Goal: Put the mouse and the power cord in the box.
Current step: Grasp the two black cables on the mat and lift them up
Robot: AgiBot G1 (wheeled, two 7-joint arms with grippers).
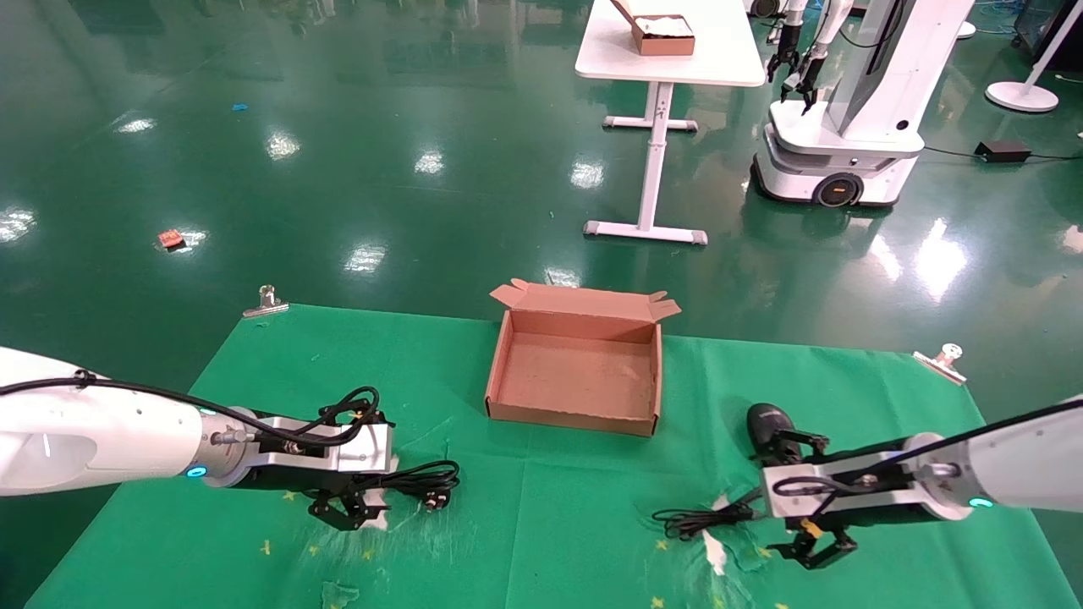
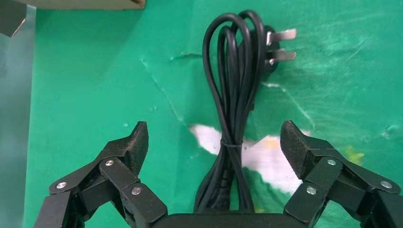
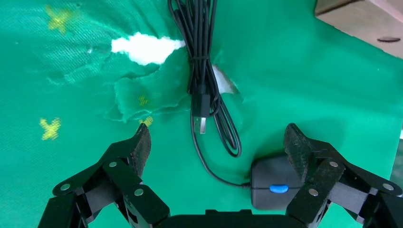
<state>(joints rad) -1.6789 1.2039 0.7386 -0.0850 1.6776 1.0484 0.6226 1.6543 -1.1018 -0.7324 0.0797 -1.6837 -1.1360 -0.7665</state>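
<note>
The brown cardboard box [image 1: 508, 372] stands open at the middle of the green cloth, flaps along its far rim. The power cord [image 1: 427, 480] lies in front of it to the left. In the left wrist view its tied loops [image 2: 233, 95] run between my left gripper's fingers, with the pronged plug [image 2: 278, 47] beyond. My left gripper [image 1: 347, 516] [image 2: 214, 137] is open, low over the cord. The black mouse [image 1: 768, 425] [image 3: 273, 183] lies to the right, its thin cable [image 1: 702, 520] [image 3: 204, 71] bundled beside it. My right gripper [image 1: 814, 554] [image 3: 216, 142] is open, with the mouse next to one finger.
Torn patches in the cloth [image 1: 715, 550] show white under both cables. Metal clips [image 1: 266, 300] [image 1: 943, 359] hold the far corners of the cloth. Beyond, on the green floor, stand a white table with a small carton [image 1: 664, 34] and another robot [image 1: 846, 127].
</note>
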